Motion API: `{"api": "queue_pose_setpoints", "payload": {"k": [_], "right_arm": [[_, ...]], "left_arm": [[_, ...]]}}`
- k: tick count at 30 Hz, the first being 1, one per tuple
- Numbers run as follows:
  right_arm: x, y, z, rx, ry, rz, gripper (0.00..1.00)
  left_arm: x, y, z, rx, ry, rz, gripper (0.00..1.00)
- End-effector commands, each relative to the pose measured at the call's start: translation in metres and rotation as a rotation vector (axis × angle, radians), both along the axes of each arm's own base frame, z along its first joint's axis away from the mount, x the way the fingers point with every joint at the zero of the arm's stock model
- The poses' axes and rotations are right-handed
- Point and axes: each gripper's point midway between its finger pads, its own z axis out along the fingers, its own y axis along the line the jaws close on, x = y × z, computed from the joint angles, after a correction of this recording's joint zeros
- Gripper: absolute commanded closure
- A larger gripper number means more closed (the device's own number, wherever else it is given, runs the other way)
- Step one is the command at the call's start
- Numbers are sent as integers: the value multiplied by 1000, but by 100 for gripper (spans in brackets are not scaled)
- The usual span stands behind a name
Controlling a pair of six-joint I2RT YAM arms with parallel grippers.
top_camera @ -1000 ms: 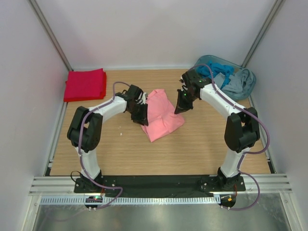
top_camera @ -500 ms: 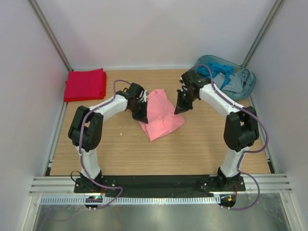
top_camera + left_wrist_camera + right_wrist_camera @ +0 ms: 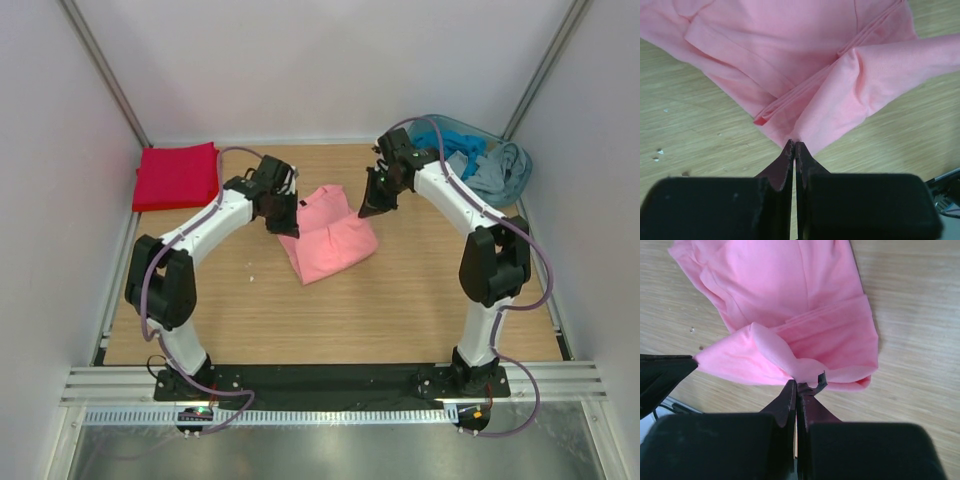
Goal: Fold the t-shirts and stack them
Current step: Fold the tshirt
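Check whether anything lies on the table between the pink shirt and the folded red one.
Nothing visible lies on the table between the pink t-shirt and the red t-shirt. Only the left arm crosses that stretch, with the left tool clamped on the pink cloth.

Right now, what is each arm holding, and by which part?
The salmon-pink cloth t-shirt: left gripper, jaws shut on a left-edge fold; right gripper, jaws shut on a right-edge fold.

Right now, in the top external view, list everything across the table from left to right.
folded bright red cloth t-shirt → left hand → crumpled salmon-pink cloth t-shirt → right hand → heap of blue and grey clothes
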Motion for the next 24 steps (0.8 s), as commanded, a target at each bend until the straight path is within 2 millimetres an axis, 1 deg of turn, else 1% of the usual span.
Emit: {"api": "queue_pose_setpoints", "payload": {"k": [1, 4, 7, 8, 9, 14, 15, 17, 18, 19, 20, 21, 22, 24], "right_arm": [[25, 10, 27, 49, -96, 6, 99], [37, 14, 37, 61, -134, 7, 99], [49, 19, 45, 76, -169, 8, 99], [54, 22, 50, 83, -189, 10, 99], [59, 24, 50, 88, -199, 9, 99], [84, 34, 66, 135, -288, -9, 99], [92, 37, 72, 154, -325, -9, 99], [100, 42, 78, 174, -363, -14, 99], [108, 44, 85, 188, -398, -19, 99], [113, 46, 79, 189, -399, -27, 99], [119, 48, 84, 198, -421, -32, 99], [123, 49, 83, 205, -421, -33, 99], [128, 54, 80, 220, -428, -28, 99], [134, 58, 76, 236, -424, -37, 99]], "left_arm": [[16, 11, 37, 14, -98, 52, 100], [25, 20, 51, 40, -140, 78, 100], [35, 28, 60, 55, -168, 96, 100], [38, 35, 61, 64, -166, 115, 100], [41, 37, 60, 72, -167, 120, 100], [63, 58, 70, 78, -197, 185, 100], [66, 59, 71, 74, -203, 194, 100], [73, 63, 70, 76, -199, 204, 100], [77, 64, 74, 71, -208, 212, 100], [80, 66, 73, 72, -207, 218, 100], [84, 67, 69, 75, -200, 220, 100], [90, 70, 71, 73, -206, 229, 100], [93, 71, 66, 77, -196, 232, 100], [97, 73, 64, 75, -196, 241, 100]]}}
